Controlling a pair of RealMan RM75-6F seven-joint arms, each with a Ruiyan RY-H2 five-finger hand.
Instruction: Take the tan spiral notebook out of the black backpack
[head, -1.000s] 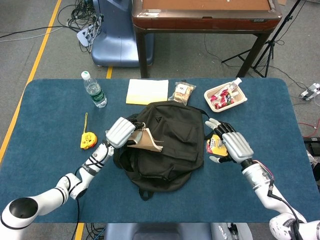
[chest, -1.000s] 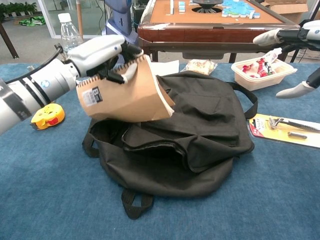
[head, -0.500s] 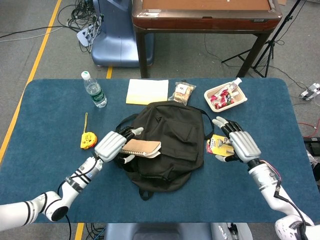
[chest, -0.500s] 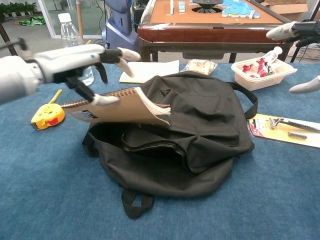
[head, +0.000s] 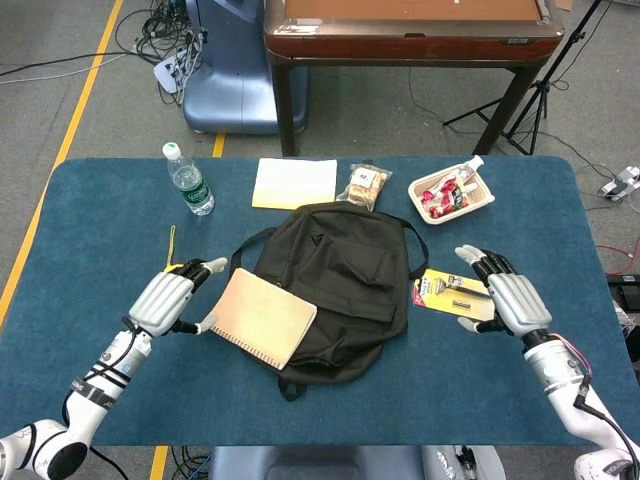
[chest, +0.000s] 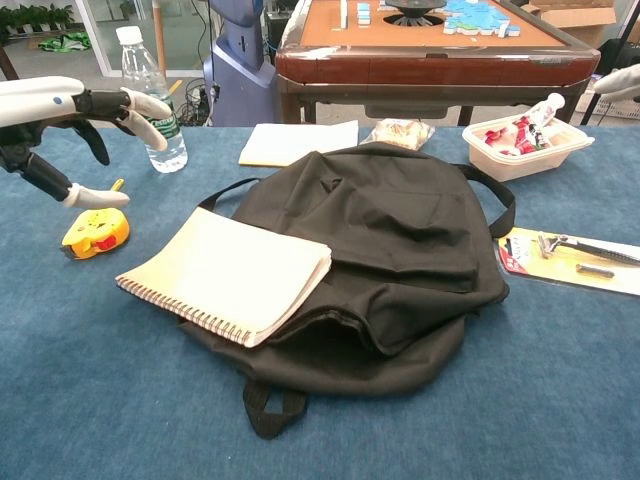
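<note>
Hidden or cut off: in the chest view the right hand (head: 512, 301) shows only as a sliver at the upper right frame edge, and the left hand (chest: 62, 118) is cut by the left edge. The contents of the snack packet (head: 364, 185) cannot be made out. Whether anything lies inside the backpack (head: 338, 280) cannot be told; its mouth is nearly closed.

Task object: the notebook (chest: 228, 272) lies flat and closed, out of the backpack, its spiral edge toward the robot. Its right part rests on the backpack's left front; whether its left corner touches the table (head: 90, 240) cannot be told.

Hands: the left hand hovers just left of the notebook with fingers spread, holding nothing; it is above the yellow tape measure (chest: 95, 230). The right hand, likewise spread and empty, hovers right of the backpack, beside a carded razor pack (chest: 572, 259).

Edges and room: bare cloth lies along the near table edge and at both sides. The far strip carries a bottle (head: 187, 179), a pale pad (head: 295, 183), the packet and a tray (head: 452, 193).

Containers: the tray holds red-and-white wrapped items, and something white juts over its rim.
</note>
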